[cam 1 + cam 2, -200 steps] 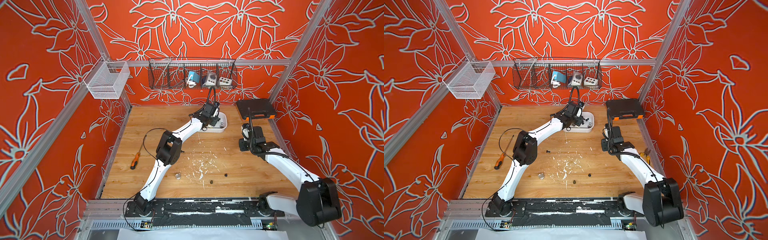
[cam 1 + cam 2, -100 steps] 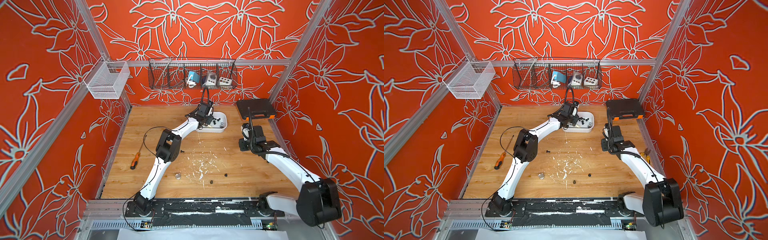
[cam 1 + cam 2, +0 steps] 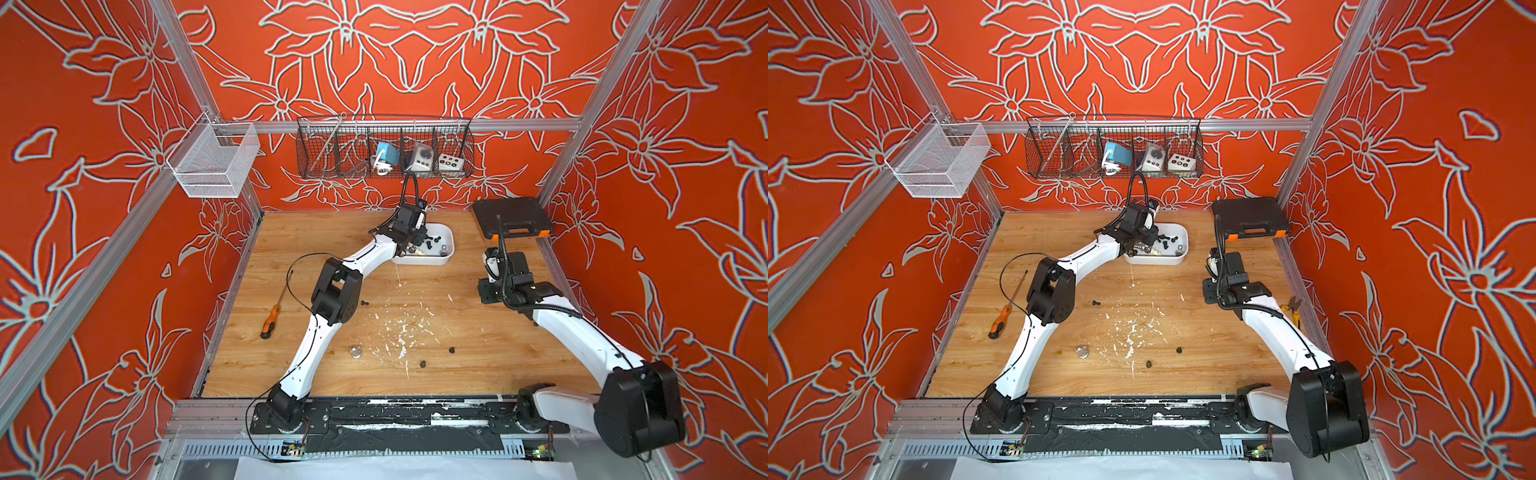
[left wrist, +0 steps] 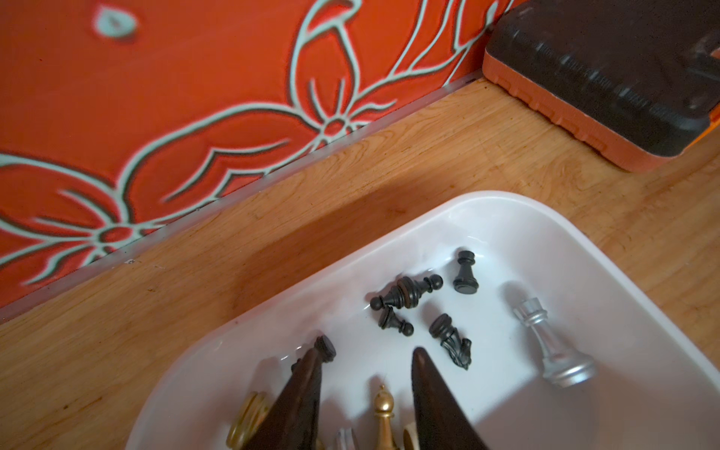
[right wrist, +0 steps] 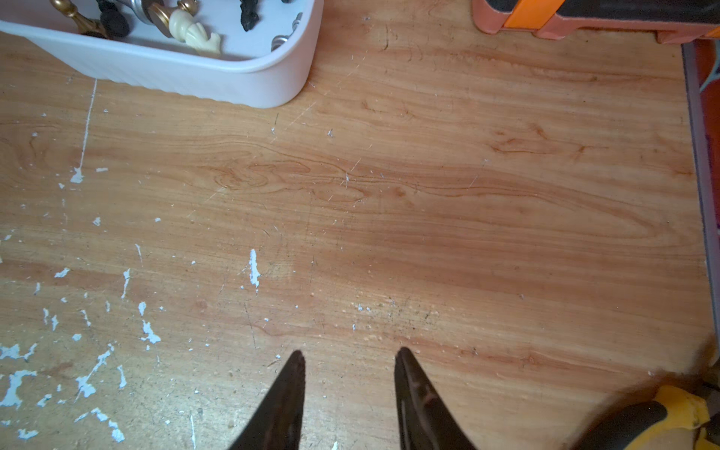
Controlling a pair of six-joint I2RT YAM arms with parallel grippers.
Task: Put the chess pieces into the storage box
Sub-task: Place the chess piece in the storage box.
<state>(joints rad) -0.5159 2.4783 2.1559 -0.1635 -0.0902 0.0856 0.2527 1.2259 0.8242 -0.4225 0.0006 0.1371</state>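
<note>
The white storage box (image 3: 434,261) stands at the back of the table and shows in both top views. In it lie several black chess pieces (image 4: 405,292), some silver ones (image 4: 553,346) and some gold ones (image 4: 383,409). My left gripper (image 4: 366,352) hangs open over the box's left end, gripping nothing. A gold piece lies below the gap, and a black piece (image 4: 325,348) is by one fingertip. Loose on the table are a silver piece (image 3: 355,352) and three small black ones (image 3: 423,364), (image 3: 451,350), (image 3: 365,303). My right gripper (image 5: 350,352) is open over bare wood, right of the box (image 5: 195,74).
A black case with orange latches (image 3: 513,218) sits at the back right. An orange-handled screwdriver (image 3: 272,316) lies at the left. Yellow-handled pliers (image 3: 1292,309) lie by the right edge, close to my right arm. Wire baskets (image 3: 384,147) hang on the back wall.
The left jaws have opened over the box, and the left wrist has shifted slightly towards the box's left end. The right arm has not moved.
</note>
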